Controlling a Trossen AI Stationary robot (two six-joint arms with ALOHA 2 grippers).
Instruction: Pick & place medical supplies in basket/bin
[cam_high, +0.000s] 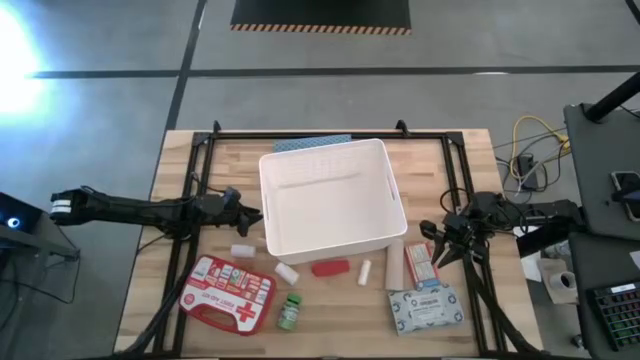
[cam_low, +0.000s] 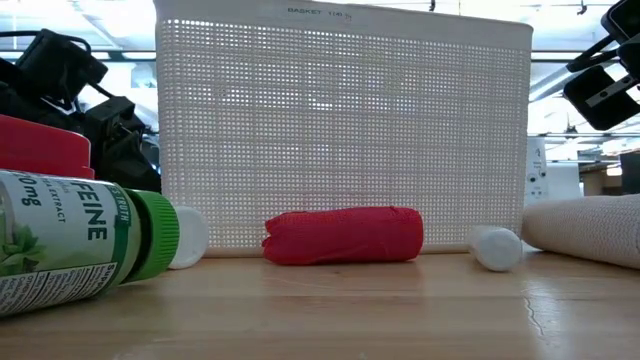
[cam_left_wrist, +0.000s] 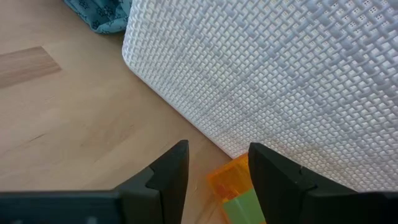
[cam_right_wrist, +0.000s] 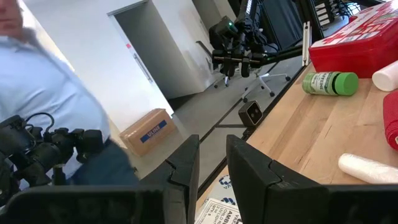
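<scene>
No supply is seen inside the white basket (cam_high: 332, 197) at the table's centre, so the task is judged barely begun. The red first-aid case (cam_high: 228, 293) at seven o'clock of it, the green bottle (cam_high: 290, 311), red tube (cam_high: 329, 267) and white rolls (cam_high: 365, 271) at six, and the red-white box (cam_high: 421, 265) and patterned soft pack (cam_high: 425, 308) at five all remain to be placed. The left gripper (cam_high: 250, 216), at nine o'clock, is held narrowly parted with nothing gripped, and the right gripper (cam_high: 440, 250), at four o'clock above the box, is likewise narrowly parted and empty.
</scene>
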